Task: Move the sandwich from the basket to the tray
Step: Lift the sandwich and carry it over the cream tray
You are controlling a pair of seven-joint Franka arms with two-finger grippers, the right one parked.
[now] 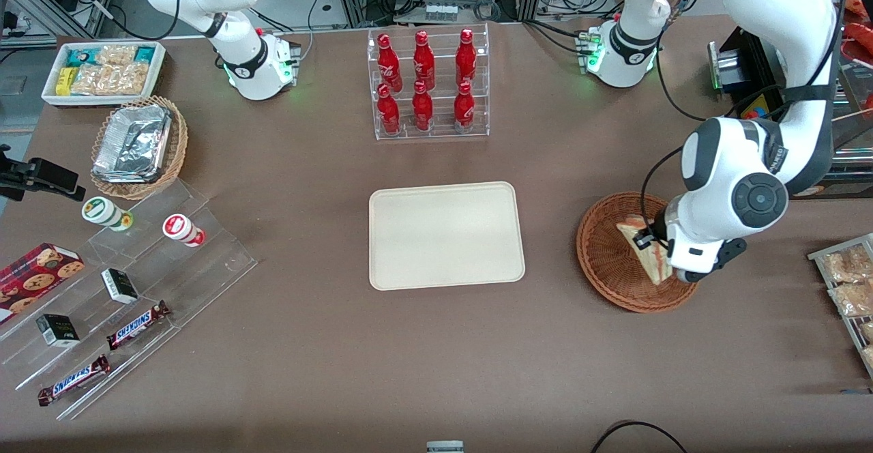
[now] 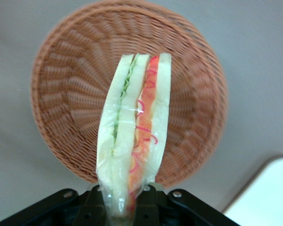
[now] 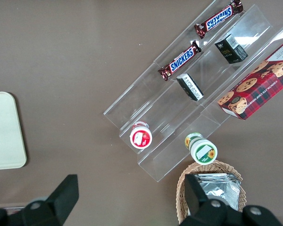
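Note:
My left gripper (image 1: 667,262) (image 2: 127,200) is shut on the sandwich (image 1: 642,247) (image 2: 134,127), a wrapped wedge of white bread with green, orange and red filling along its edge. It grips one end of the wedge, and the rest points down at the round reddish-brown wicker basket (image 1: 607,262) (image 2: 61,94). The sandwich looks lifted off the basket floor. The cream tray (image 1: 447,235) (image 2: 266,193) lies flat beside the basket, toward the parked arm's end, with nothing on it.
A clear rack of red bottles (image 1: 428,84) stands farther from the camera than the tray. Bagged snacks on a rack (image 1: 846,282) sit at the working arm's end. A stepped acrylic shelf with candy bars (image 1: 123,289), a tan basket of foil containers (image 1: 140,146) and a white bin (image 1: 102,71) are toward the parked arm's end.

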